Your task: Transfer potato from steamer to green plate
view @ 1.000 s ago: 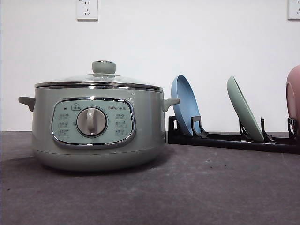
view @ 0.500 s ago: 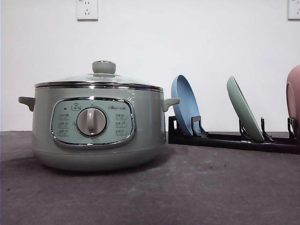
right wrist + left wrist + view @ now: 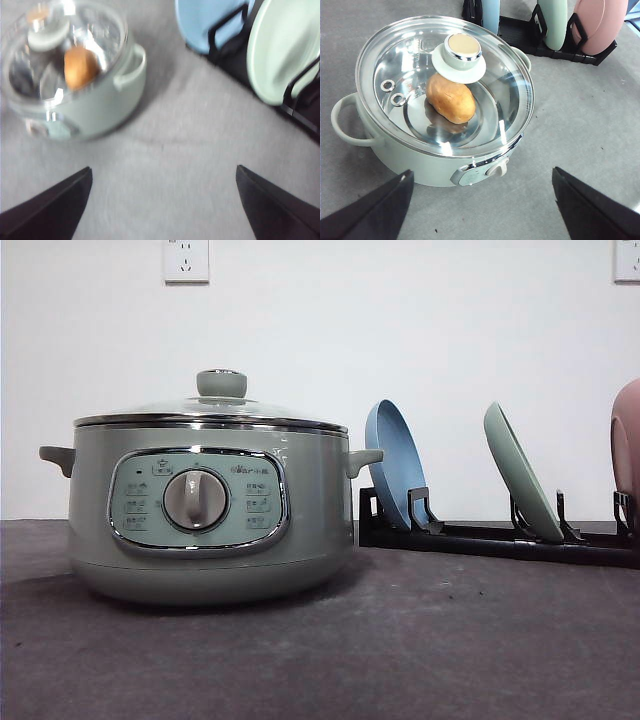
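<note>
Potato (image 3: 451, 98) lies inside the steamer (image 3: 395, 150) under its glass lid (image 3: 510, 95), so both pincers (image 3: 480, 200) (image 3: 162, 200) hover with jaws spread.

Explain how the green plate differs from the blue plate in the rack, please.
The green plate is pale mint; the blue plate is light blue. In the front view the blue plate stands nearer the steamer, the green plate further right. Both stand on edge in the black rack, tilted the same way.

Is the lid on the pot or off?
On. The glass lid sits flat on the steamer, and the potato shows through it, inside.
</note>
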`<control>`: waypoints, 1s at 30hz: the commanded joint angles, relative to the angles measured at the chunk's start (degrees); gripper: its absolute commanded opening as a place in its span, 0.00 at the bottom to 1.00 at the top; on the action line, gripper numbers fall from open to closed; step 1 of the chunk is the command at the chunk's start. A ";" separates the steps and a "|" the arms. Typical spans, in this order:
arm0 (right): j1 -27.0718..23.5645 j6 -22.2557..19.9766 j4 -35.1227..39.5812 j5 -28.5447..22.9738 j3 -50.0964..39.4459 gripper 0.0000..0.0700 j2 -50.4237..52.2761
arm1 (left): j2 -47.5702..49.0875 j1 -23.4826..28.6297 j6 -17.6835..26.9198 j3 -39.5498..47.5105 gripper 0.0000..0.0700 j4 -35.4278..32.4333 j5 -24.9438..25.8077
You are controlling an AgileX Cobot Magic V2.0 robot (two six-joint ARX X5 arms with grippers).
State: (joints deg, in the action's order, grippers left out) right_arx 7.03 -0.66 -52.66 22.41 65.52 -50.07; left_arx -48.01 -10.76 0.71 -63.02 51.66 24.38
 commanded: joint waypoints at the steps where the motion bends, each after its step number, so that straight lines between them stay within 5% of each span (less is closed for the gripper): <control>1: 0.11 3.17 1.91 -0.01 1.18 0.83 -1.20 | -0.42 -0.13 -0.12 -1.31 0.81 -0.31 0.28; 30: 0.06 6.71 16.37 -7.66 27.16 0.80 -44.61 | -0.42 -0.13 -0.13 -1.31 0.80 -0.19 0.28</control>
State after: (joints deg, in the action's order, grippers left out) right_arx 7.03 5.32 -37.22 15.13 91.11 -93.45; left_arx -48.01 -10.76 0.71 -63.05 51.68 24.38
